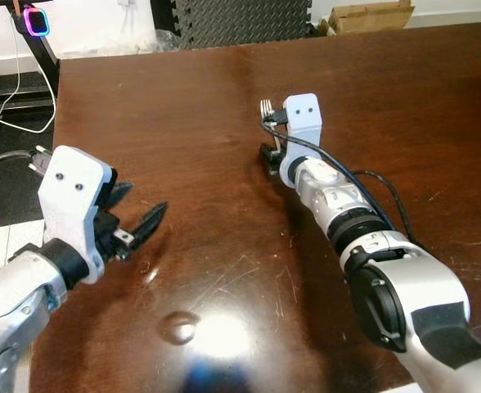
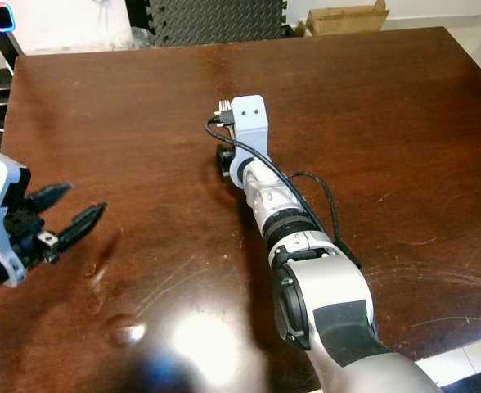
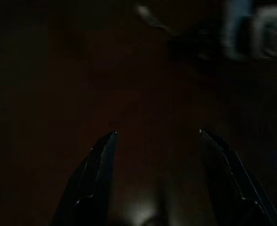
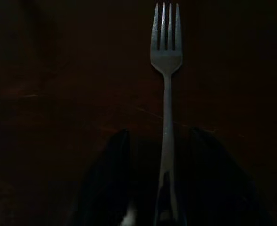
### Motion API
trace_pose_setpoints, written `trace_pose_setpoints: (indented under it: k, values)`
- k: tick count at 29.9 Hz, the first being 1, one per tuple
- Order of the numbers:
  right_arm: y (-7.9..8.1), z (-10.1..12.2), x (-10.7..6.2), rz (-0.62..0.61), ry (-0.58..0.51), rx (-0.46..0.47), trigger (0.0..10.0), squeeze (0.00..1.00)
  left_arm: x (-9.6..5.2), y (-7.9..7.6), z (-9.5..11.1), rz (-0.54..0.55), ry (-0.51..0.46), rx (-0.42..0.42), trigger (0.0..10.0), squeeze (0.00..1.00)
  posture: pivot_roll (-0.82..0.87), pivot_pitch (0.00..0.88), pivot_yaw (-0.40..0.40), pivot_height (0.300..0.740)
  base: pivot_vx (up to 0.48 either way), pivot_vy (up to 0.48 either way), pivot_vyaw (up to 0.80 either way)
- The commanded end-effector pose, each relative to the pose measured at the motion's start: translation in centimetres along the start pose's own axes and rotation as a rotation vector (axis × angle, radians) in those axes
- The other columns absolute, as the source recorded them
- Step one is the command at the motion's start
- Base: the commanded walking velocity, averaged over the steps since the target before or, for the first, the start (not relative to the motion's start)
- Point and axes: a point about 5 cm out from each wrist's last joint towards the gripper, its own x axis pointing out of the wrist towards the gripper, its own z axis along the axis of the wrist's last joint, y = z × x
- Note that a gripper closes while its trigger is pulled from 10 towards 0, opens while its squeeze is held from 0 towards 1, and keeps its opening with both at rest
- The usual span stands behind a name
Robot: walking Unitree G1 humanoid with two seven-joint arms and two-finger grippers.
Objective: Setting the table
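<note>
Right wrist view gives me the clearest look: the right gripper [image 4: 162, 179] has its two black fingers [image 4: 105, 188] spread either side of the fork [image 4: 167, 94], whose handle runs between them and whose tines point straight away from the wrist. I cannot tell whether a finger touches the handle. In the left eye view I see that arm stretched out over the middle of the dark table [image 1: 183, 98], the tines poking out just beyond its white wrist mount. My left gripper [image 1: 138, 214] hovers well apart, near the table's left edge, fingers open and empty.
</note>
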Motion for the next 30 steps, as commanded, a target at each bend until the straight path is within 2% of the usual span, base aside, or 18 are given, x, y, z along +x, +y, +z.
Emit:
trace_pose_setpoints:
  k: [1, 9, 15, 20, 23, 24, 25, 28, 29, 30]
  values:
    - [0.3, -1.3, 0.0, 0.011, 0.057, -0.008, 0.0, 0.00, -0.6, -0.3, 0.1, -0.031, 0.007, 0.003, 10.0, 0.00, 0.26, 0.335, 0.053, 0.740, 0.000, 0.000, 0.00]
    - [0.5, -2.0, -0.1, 0.046, 0.096, -0.019, 0.0, 0.00, -0.5, -0.1, 0.5, -0.015, -0.003, -0.016, 10.0, 0.00, 0.26, 0.334, 0.052, 0.740, 0.000, 0.000, 0.00]
    - [0.5, -2.2, -0.1, 0.060, 0.103, 0.019, 0.0, 0.00, -0.5, -0.4, 0.4, -0.028, 0.006, -0.033, 10.0, 0.00, 0.25, 0.331, 0.052, 0.740, 0.000, 0.000, 0.00]
    - [0.2, -1.9, -0.1, 0.053, 0.088, 0.007, 0.0, 0.00, -0.3, -0.4, 0.4, -0.030, 0.006, -0.033, 10.0, 0.00, 0.24, 0.322, 0.052, 0.740, 0.000, 0.000, 0.00]
    - [-0.3, -0.8, -0.1, 0.034, 0.028, 0.021, 0.0, 0.00, -0.2, -0.5, 0.2, -0.030, 0.007, -0.037, 10.0, 0.00, 0.24, 0.314, 0.050, 0.740, 0.000, 0.000, 0.00]
    - [-0.6, 0.2, -0.1, 0.023, -0.027, 0.022, 1.5, 0.00, -0.1, -0.6, 0.1, -0.027, 0.008, -0.041, 10.0, 0.00, 0.24, 0.307, 0.046, 0.740, 0.000, 0.000, 0.00]
    - [-0.9, 1.4, -0.1, 0.006, -0.097, 0.039, 10.0, 0.00, 0.1, -0.7, 0.0, -0.018, 0.006, -0.047, 10.0, 0.00, 0.24, 0.301, 0.045, 0.740, 0.000, 0.000, 0.00]
    - [-1.7, 3.9, -0.6, -0.018, -0.263, 0.090, 10.0, 0.00, 0.7, -0.9, -0.5, 0.028, -0.002, -0.080, 10.0, 0.00, 0.23, 0.288, 0.043, 0.740, 0.000, 0.000, 0.00]
    - [-1.7, 3.9, -0.6, -0.018, -0.263, 0.090, 10.0, 0.00, 0.7, -0.9, -0.5, 0.028, -0.002, -0.080, 10.0, 0.00, 0.23, 0.288, 0.043, 0.740, 0.000, 0.000, 0.00]
    - [-2.1, 4.5, -0.8, -0.038, -0.311, 0.119, 10.0, 0.00, 1.0, -1.0, -0.7, 0.039, -0.006, -0.088, 10.0, 0.00, 0.22, 0.282, 0.042, 0.740, 0.000, 0.000, 0.00]
